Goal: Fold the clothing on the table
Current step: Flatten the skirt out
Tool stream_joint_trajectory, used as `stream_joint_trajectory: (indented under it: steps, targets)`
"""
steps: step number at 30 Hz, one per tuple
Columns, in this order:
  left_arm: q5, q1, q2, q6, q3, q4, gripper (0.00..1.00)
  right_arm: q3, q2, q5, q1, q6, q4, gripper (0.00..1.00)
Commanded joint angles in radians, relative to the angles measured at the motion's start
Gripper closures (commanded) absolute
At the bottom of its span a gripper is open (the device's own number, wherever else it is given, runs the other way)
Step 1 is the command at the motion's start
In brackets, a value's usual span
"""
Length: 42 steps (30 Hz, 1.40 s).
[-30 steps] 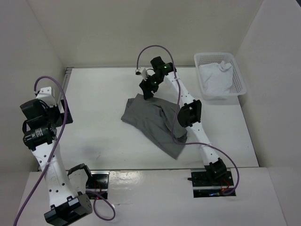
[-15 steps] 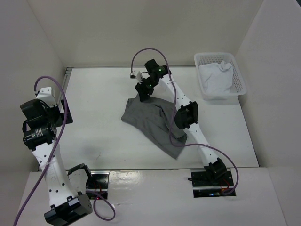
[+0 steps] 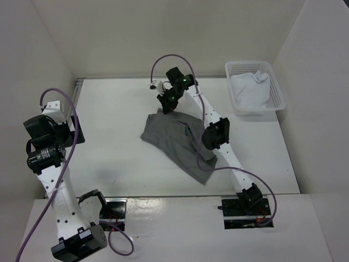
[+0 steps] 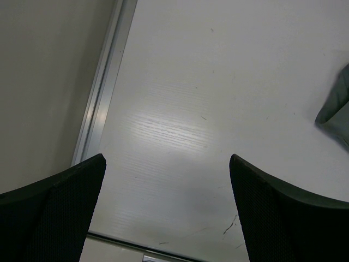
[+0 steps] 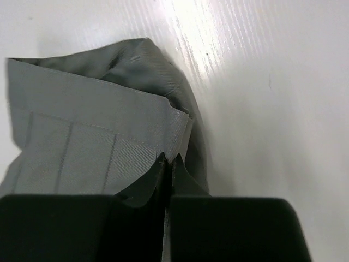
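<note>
Overhead view: the skirt (image 3: 175, 143), of dark grey soft fabric, lies flat on the white tabletop (image 3: 109, 136), a little far and right of its middle. Its outline is irregular. A broad end lies toward the far left, and the cloth narrows to a point at the near right. Shallow creases run along its length, and a loose fold shows near the middle. The right arm reaches from the near edge over the skirt's right part. The right gripper (image 3: 162, 109) meets the skirt's far-left corner.

Right wrist view: the jaws of the right gripper (image 5: 168, 161) are pressed together, pinching the skirt (image 5: 82, 125) at a turned-over corner of its edge. Here the fabric shows a fine twill weave, a stitched seam parallel to the edge and straight pleat lines crossing the band. Beyond the pinched corner the cloth bunches into a soft rounded fold on the tabletop (image 5: 262, 82).

Left wrist view: the jaws of the left gripper (image 4: 166, 159) are spread wide above bare tabletop (image 4: 191, 82), holding nothing. A metal strip (image 4: 103, 93) borders the tabletop on the left. A small part of the skirt (image 4: 335, 112) enters at the right edge, well apart from the jaws.

At the far right of the tabletop stands a white lattice basket (image 3: 281, 94) holding a white cloth (image 3: 251, 90), well apart from the skirt.
</note>
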Motion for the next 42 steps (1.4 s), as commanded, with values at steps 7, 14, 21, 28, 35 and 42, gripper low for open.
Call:
stream_joint_trajectory:
  steps: [7, 14, 21, 28, 35, 42]
  targets:
    - [0.019, 0.007, -0.042, 0.005, -0.009, 0.014, 0.00, -0.165, -0.632, 0.181, 0.186, 0.070, 0.111, 1.00]
    - [0.066, 0.007, -0.084, 0.025, -0.009, 0.014, 0.00, -0.369, -0.826, 0.254, 0.224, 0.092, 0.195, 1.00]
    - [0.066, 0.007, -0.095, 0.025, -0.009, 0.014, 0.00, -0.448, -0.854, 0.407, 0.236, 0.124, 0.268, 1.00]
    - [0.055, 0.007, -0.114, 0.016, -0.009, 0.014, 0.00, -0.432, -0.782, 0.471, 0.428, 0.133, 0.288, 1.00]
    - [0.034, 0.007, -0.124, 0.007, -0.009, 0.014, 0.00, -0.320, -0.714, 0.298, 0.597, 0.153, 0.255, 1.00]
    - [0.034, 0.007, -0.114, 0.007, -0.009, 0.024, 0.00, -0.237, -0.766, 0.119, 0.646, 0.153, 0.195, 1.00]
